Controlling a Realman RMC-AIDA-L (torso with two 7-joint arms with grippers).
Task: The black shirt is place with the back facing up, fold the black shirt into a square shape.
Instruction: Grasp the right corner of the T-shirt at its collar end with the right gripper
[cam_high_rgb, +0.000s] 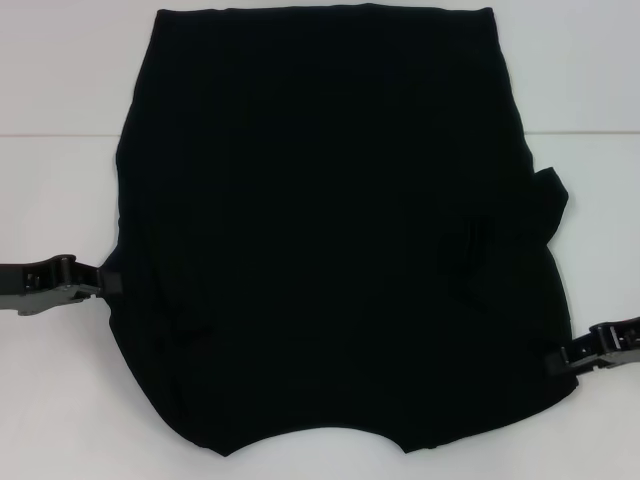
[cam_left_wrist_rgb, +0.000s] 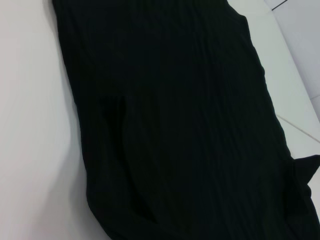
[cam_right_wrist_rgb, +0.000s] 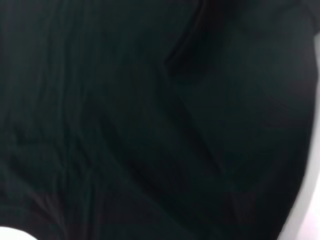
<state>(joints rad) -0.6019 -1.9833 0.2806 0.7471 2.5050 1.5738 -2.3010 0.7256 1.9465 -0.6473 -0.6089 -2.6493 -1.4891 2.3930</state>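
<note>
Black shirt (cam_high_rgb: 330, 230): spread flat over the middle of the white table (cam_high_rgb: 60, 400), reaching from near the far edge almost to the near edge; plain black side up, no lettering in view.
Shirt outline: roughly a broad block, straight across the far hem, curved inward along the near edge; both side parts folded in over the body.
Folds: small flap sticking out at the right side, a short raised crease just inside it; low wrinkle near the left near corner.
Left pincer (cam_high_rgb: 112, 283): at the shirt's left edge, low over the table, tip touching the fabric; open or closed cannot be told.
Right pincer (cam_high_rgb: 552, 362): at the shirt's right edge near the near right corner, tip against the fabric; grip cannot be told.
Left wrist view: black cloth (cam_left_wrist_rgb: 180, 125) lying along the white table, a narrow fold in it.
Right wrist view: filled almost wholly with dark fabric (cam_right_wrist_rgb: 150, 125), soft creases running across.
Containers: none seen.
</note>
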